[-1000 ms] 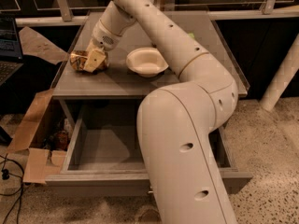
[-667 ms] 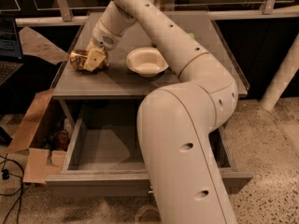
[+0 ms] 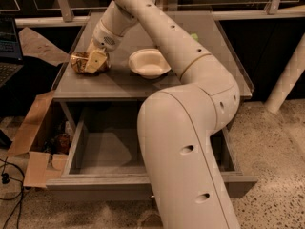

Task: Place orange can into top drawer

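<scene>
The orange can (image 3: 77,62) lies on its side at the left end of the grey cabinet top (image 3: 119,85). My gripper (image 3: 90,62) reaches down from the arm and is shut on the can, with one cream finger (image 3: 96,61) showing on its right side. The can rests on or just above the top. The top drawer (image 3: 95,181) stands pulled open below, and its inside is bare. My arm hides the middle of its front panel and the knob.
A cream round bowl (image 3: 148,63) sits right of the can. A sliver of a green bag (image 3: 194,36) shows behind my arm. An open cardboard box (image 3: 35,137) stands left of the drawer, with cables (image 3: 9,185) on the floor. A white post (image 3: 286,80) stands at right.
</scene>
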You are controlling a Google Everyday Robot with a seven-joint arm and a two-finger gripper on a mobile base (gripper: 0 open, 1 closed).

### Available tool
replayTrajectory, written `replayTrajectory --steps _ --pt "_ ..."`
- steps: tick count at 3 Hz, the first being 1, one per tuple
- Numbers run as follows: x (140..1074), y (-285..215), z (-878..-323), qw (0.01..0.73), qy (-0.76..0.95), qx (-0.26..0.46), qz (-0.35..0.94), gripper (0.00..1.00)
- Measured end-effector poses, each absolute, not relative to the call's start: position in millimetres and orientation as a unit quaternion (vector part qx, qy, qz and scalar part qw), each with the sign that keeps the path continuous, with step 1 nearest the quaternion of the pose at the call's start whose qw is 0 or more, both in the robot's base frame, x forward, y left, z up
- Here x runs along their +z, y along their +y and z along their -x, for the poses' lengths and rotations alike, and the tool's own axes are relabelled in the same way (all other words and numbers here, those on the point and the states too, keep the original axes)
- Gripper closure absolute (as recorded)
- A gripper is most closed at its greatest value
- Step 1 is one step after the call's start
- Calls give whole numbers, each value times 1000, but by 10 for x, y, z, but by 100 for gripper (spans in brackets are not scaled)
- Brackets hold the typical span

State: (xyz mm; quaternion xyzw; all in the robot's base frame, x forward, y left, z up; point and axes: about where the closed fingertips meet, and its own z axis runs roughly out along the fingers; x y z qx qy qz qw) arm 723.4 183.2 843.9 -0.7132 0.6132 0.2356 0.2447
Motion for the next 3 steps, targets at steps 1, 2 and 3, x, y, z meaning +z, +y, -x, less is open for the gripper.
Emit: replayTrajectory --steps 1,2,3 --pt "8538 1740 -7178 254 597 242 722 100" --pt "8686 1506 -7091 268 589 239 724 100" --pt "8845 1195 -6931 293 594 237 710 100"
